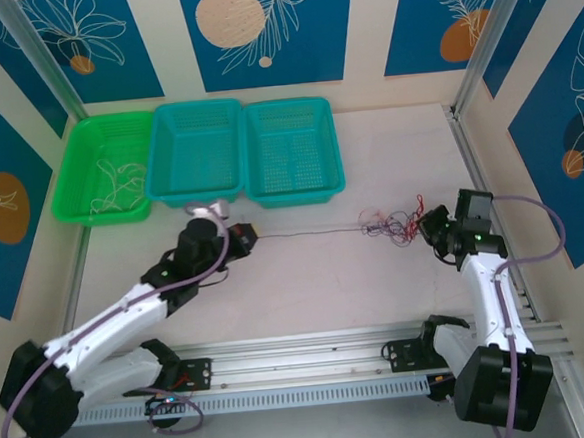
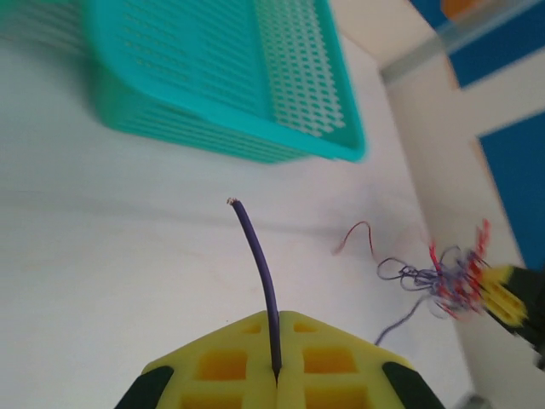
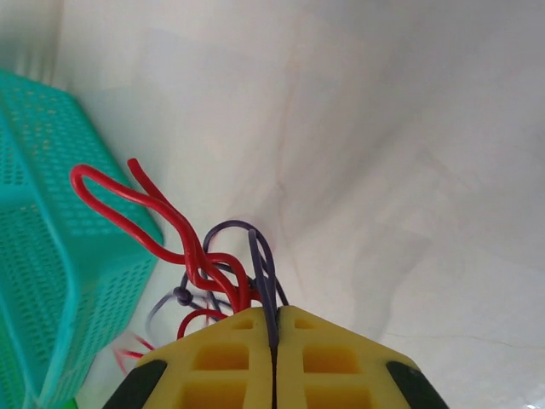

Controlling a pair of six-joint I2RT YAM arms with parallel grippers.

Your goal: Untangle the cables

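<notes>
Three perforated plastic baskets are lined up side by side along the far edge of a pale white tabletop (image 1: 307, 288): a bright green rectangular basket (image 1: 96, 215) at the left, a teal basket (image 1: 198, 193) in the middle and a second teal basket (image 1: 295, 192) at the right. The table is enclosed by cream walls set with blue leaf-patterned panels (image 1: 259, 31). A ribbed aluminium rail (image 1: 311, 348) is fixed along the near edge.

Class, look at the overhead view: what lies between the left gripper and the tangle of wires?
A single thin dark wire, stretched straight from the left gripper to the tangle, over bare table; the top view shows it.
</notes>
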